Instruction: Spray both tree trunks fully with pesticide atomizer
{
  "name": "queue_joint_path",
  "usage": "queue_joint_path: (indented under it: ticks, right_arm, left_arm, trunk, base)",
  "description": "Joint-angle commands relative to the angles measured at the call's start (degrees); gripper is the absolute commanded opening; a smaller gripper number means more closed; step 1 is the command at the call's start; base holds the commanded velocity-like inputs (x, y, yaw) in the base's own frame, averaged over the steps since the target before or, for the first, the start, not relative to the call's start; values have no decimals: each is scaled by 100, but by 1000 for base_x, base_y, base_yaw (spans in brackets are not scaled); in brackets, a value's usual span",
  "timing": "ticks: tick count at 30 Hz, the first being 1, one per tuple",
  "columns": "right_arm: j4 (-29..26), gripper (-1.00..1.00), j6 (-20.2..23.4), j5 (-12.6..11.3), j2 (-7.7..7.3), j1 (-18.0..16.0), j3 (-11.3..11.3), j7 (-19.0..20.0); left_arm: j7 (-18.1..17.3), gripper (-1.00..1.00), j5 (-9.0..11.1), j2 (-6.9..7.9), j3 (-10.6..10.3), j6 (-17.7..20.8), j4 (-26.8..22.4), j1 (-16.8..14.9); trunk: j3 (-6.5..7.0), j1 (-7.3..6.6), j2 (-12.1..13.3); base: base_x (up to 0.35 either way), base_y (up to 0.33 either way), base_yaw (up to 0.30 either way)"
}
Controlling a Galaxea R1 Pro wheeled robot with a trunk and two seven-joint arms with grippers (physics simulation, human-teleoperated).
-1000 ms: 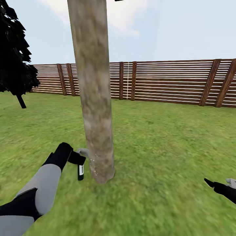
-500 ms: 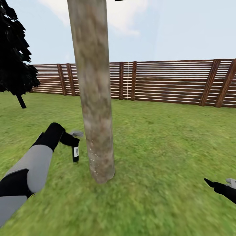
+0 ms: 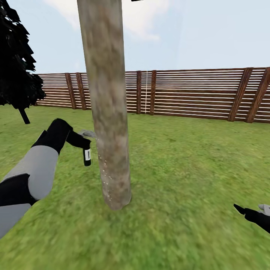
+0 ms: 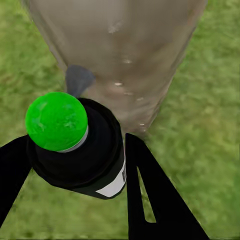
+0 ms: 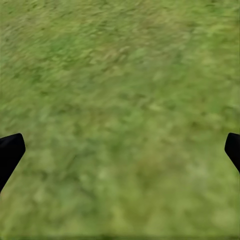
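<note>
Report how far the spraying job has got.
Done: the atomizer is off the lawn, clamped in the left end effector. In hand: its nozzle faces the tree trunk, where pale droplets dot the lower bark. Left: the bark above looks bare, and a second tree remains. The right end effector hangs open over grass.

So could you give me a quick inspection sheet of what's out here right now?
Surface: green lawn, no bare patches.
Job's things: grey-brown tree trunk upright, pale droplets low on its near side; pesticide atomizer, black with green cap, right beside the trunk.
Clutter: nothing seen.
Grippers: left gripper shut on the atomizer, fingers either side; right gripper open over grass, holding nothing.
Cables: nothing seen.
Surroundings: brown slat fence, dark conifer, pale sky.
</note>
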Motion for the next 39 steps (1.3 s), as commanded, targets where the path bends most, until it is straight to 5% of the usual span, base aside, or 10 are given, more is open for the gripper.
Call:
queue_joint_path:
  ticks: [1, 5, 9, 16, 21, 24, 30, 33, 35, 39]
  right_arm:
    - [0, 100, 0, 0, 0, 0, 0, 0]
    - [0, 100, 0, 0, 0, 0, 2, 0]
    - [0, 100, -11, -6, -2, 0, -7, -21]
    - [-9, 100, -16, -9, -11, 0, -9, -12]
    - [-30, 100, -18, -9, -20, 0, -9, -6]
    - [-35, 100, -18, -9, -27, 0, -9, -3]
    - [-35, 100, -18, -9, -29, 0, -15, 0]
    - [-35, 100, -18, -9, -29, 0, -15, 0]
    - [-35, 100, -18, -9, -29, 0, -12, 0]
    - [-35, 100, -18, -9, -29, 0, -12, 0]
  left_arm:
    - [-6, -100, -244, -8, 5, 128, 0, -19]
    - [-726, -100, -896, -3, 1, 363, -3, -295]
    - [-832, -100, -1269, -6, 0, 372, 4, -376]
    - [-792, -100, -1297, -24, -1, 343, 82, -346]
    - [-563, -100, -1294, 74, 7, 302, 733, -284]
    - [-62, -100, -1260, 96, 10, 300, 758, -32]
    - [151, -100, -1236, 78, 22, 216, 745, 659]
    - [751, -100, -1084, 66, 50, 66, 751, 818]
    - [1054, -100, -394, 71, 59, -162, 755, 1045]
    - [1861, -100, 147, 62, 54, -488, 887, 1296]
  trunk:
    - [0, 0, 0]
    - [0, 0, 0]
    - [0, 0, 0]
    - [0, 0, 0]
    - [0, 0, 0]
    - [0, 0, 0]
    - [0, 0, 0]
    - [0, 0, 0]
    - [0, 0, 0]
    - [0, 0, 0]
  base:
    - [0, 0, 0]
    - [0, 0, 0]
    - [0, 0, 0]
    - [0, 0, 0]
    - [0, 0, 0]
    - [0, 0, 0]
    - [0, 0, 0]
    - [0, 0, 0]
    - [0, 0, 0]
    - [0, 0, 0]
